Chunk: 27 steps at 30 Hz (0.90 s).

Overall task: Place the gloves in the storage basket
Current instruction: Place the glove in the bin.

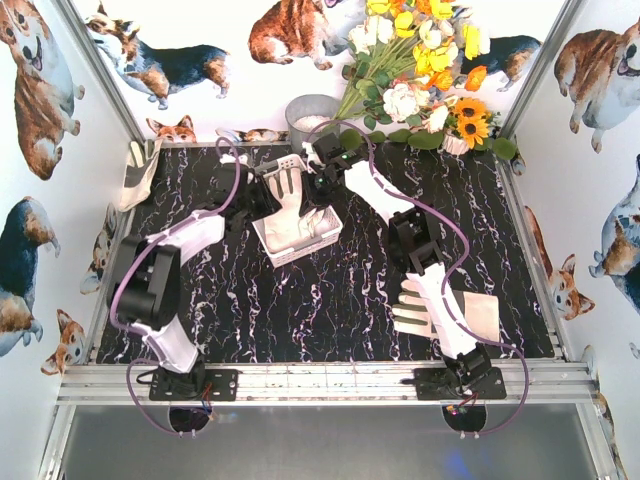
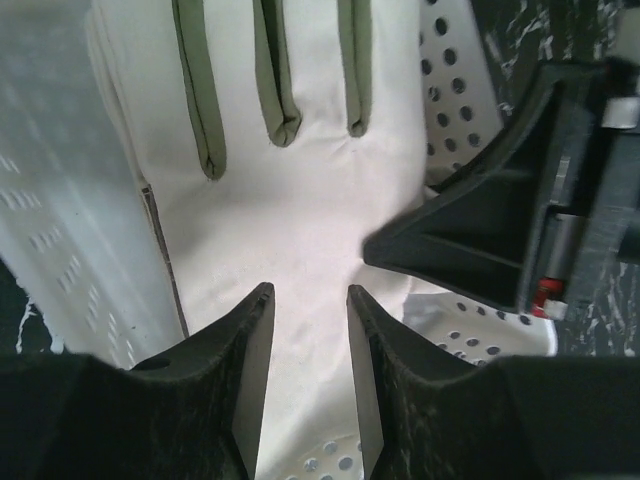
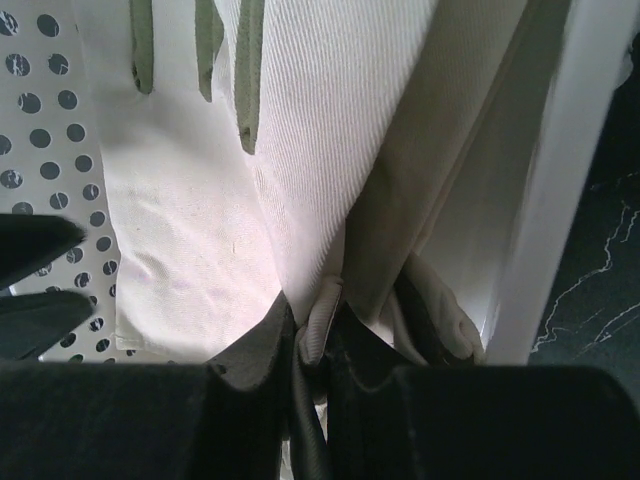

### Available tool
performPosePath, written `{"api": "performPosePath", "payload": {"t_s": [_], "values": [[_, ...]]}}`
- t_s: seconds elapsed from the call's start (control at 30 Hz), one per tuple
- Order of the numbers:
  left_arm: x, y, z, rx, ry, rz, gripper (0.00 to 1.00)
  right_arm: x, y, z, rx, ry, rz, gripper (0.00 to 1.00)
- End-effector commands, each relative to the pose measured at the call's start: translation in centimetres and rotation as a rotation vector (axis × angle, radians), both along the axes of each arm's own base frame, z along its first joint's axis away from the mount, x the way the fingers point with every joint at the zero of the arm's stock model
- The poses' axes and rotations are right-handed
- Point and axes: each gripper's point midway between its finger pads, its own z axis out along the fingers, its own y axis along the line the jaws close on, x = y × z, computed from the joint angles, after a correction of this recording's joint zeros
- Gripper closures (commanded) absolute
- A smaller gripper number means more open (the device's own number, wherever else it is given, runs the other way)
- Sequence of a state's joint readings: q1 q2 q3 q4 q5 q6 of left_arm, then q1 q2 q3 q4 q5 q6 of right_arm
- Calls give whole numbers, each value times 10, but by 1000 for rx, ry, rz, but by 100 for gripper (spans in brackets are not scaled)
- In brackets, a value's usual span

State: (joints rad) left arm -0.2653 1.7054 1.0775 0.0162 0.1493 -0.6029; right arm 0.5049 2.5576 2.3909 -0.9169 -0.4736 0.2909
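The white storage basket (image 1: 303, 250) stands mid-table. A cream-white glove (image 1: 291, 196) with grey strips leans in it, fingers up toward the far rim. My right gripper (image 1: 322, 183) is shut on this glove's bunched side by the basket's wall (image 3: 560, 150). My left gripper (image 1: 266, 192) is open, its fingertips (image 2: 262, 292) just above the glove's palm (image 2: 300, 200) over the perforated bottom (image 2: 450, 90). The right gripper's black body (image 2: 480, 230) shows close beside it. A second glove (image 1: 475, 312) lies flat at the front right, partly under the right arm.
A grey metal bucket (image 1: 310, 115) stands behind the basket at the back edge. A bunch of artificial flowers (image 1: 420, 70) fills the back right corner. Something cream and grey (image 1: 138, 170) hangs on the left wall. Metal rails bound the black marbled table (image 1: 300, 310).
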Motion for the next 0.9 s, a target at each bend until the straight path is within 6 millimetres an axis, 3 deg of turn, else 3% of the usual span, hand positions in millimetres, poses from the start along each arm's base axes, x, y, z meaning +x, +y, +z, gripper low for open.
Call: {"api": "performPosePath", "payload": {"t_s": [0.0, 0.17, 0.3, 0.43, 0.67, 0.87], "values": [[10, -13, -11, 0, 7, -54, 71, 6, 7, -7, -3, -55, 59, 100], [13, -14, -44, 29, 70, -52, 74, 4, 8, 3, 1, -62, 71, 99], [3, 0, -73, 92, 164, 0, 77, 6, 6, 31, 1, -119, 72, 78], [-13, 6, -92, 104, 223, 14, 78, 10, 3, 77, 14, -216, 60, 62], [-22, 9, -97, 113, 247, 22, 78, 14, -13, 145, 25, -354, 9, 50], [-20, 7, -92, 113, 236, 14, 78, 9, -33, 188, 49, -420, -43, 48]]}}
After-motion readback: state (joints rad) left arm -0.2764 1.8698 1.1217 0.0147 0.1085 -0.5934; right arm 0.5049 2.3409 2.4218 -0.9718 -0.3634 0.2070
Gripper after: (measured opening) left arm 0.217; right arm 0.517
